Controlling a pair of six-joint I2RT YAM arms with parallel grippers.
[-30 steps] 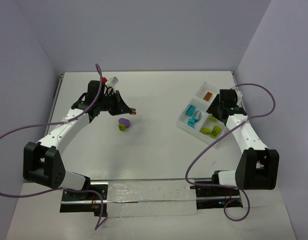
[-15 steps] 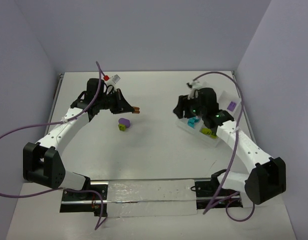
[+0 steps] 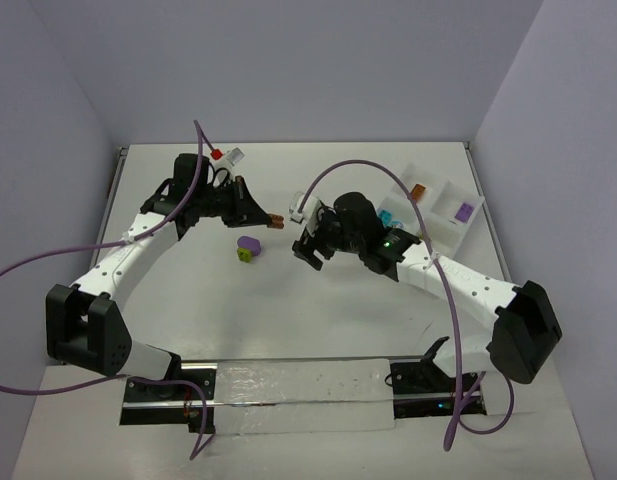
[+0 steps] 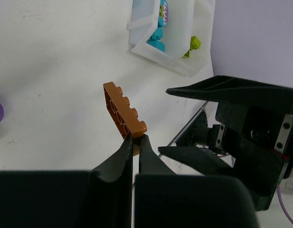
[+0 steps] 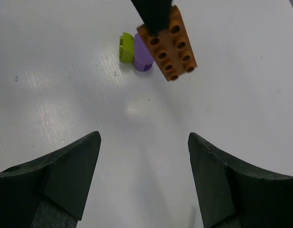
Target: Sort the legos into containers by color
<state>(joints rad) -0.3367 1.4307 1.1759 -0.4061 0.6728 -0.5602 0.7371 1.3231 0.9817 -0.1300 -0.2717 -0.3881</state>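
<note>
The white table (image 3: 188, 330) carries everything, with both arms bolted at its near edge. The left arm (image 3: 128, 250) reaches up the left side and bends in toward the middle, while the right arm (image 3: 458, 285) stretches across from the right so that the two wrists nearly meet at the table's centre. The white divided tray (image 3: 435, 203) sits at the far right of the table, well apart from the left hand. The left hand (image 3: 267, 220) is clenched on an orange brick (image 4: 123, 115): its two dark fingertips pinch one end of the brick, which sticks out past them, tilted, and is held clear of the table. The right hand (image 5: 144, 142) is spread wide and holds nothing. Its two fingers face the orange brick from just beside it, and in the right wrist view the brick hangs ahead of the gap between them, not yet inside it. In the tray, cyan bricks (image 4: 158, 38) fill one compartment on the side nearest the centre, a small orange piece (image 3: 418, 190) lies in a far compartment, and a purple piece (image 3: 466, 211) lies in the compartment by the right edge. A lime green brick (image 4: 193, 43) shows by the tray's outer wall in the left wrist view, but which compartment holds it cannot be told. On the bare table, near the left hand and to its near side, lies a small clump (image 5: 136, 49) made of a purple round piece joined to a lime green one
</note>
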